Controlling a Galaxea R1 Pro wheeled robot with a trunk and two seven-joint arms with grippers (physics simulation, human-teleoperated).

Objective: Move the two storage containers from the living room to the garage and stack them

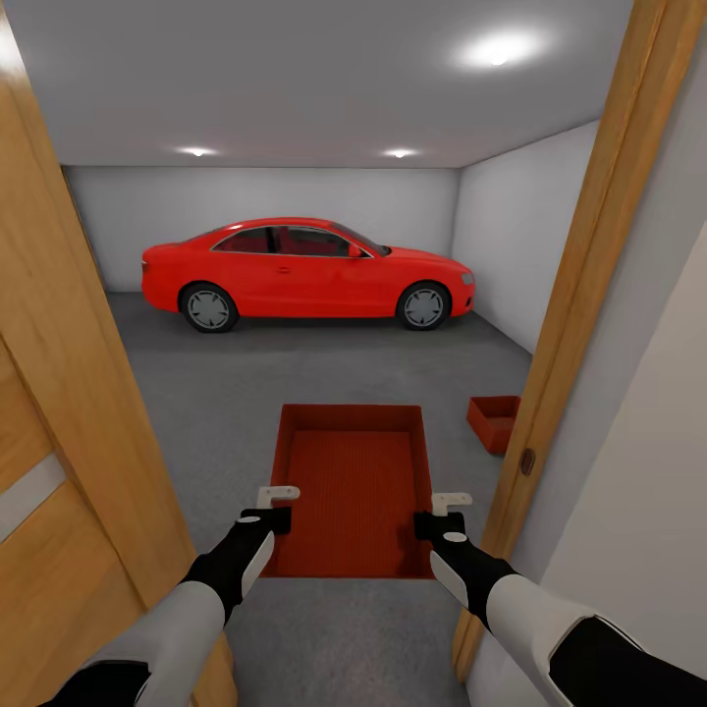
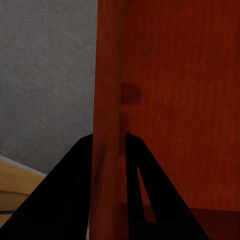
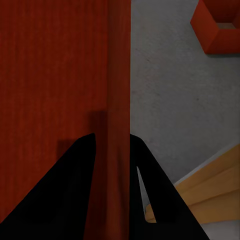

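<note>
Now the left gripper (image 1: 278,503) and right gripper (image 1: 440,515) each pinch a wall of the carried container (image 1: 353,486) at the garage doorway; the other container (image 1: 494,422) already sits on the floor (image 1: 245,412) far right, stacking remains.

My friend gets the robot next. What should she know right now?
Left gripper: shut on the left wall of the carried orange-red rectangular storage tub.
Right gripper: shut on that tub's right wall.
The robot stands at the wooden doorway into the garage.
Second orange-red tub: already on the grey concrete floor, ahead to the right.
Left to do: drive in and stack the carried tub on it.
</note>
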